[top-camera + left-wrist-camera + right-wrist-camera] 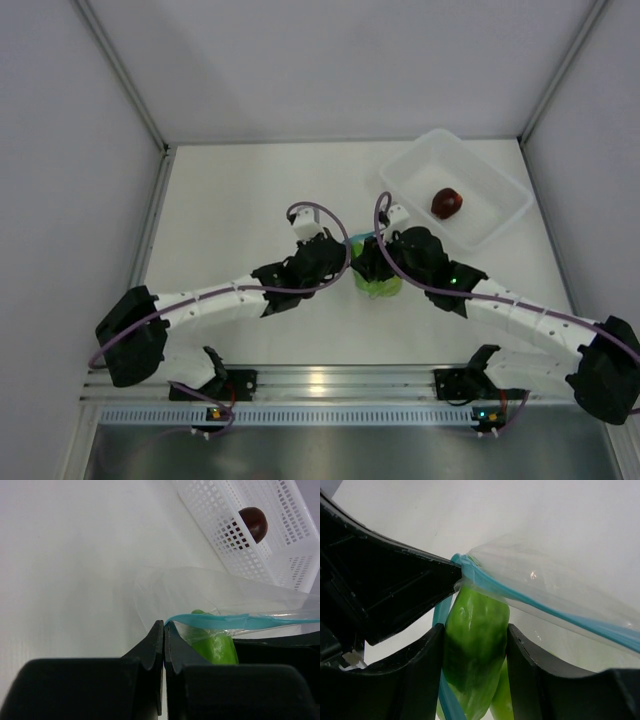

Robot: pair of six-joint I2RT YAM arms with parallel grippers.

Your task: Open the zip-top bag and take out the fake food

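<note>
zip-top bag (215,587) is pinned by its teal strip (235,621) in our left hand (164,630); our right hand (476,627), nearer the far-right tray (490,185), clamps the green fruit (472,670) lengthwise.

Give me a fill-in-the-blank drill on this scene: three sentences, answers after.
The left pincer pinches the zip-top bag by its blue ____ strip.
The right pincer grips the elongated fruit, whose colour is ____.
The white tray holds just ____ piece, the dark red fruit.
Missing words: zipper; green; one.
</note>
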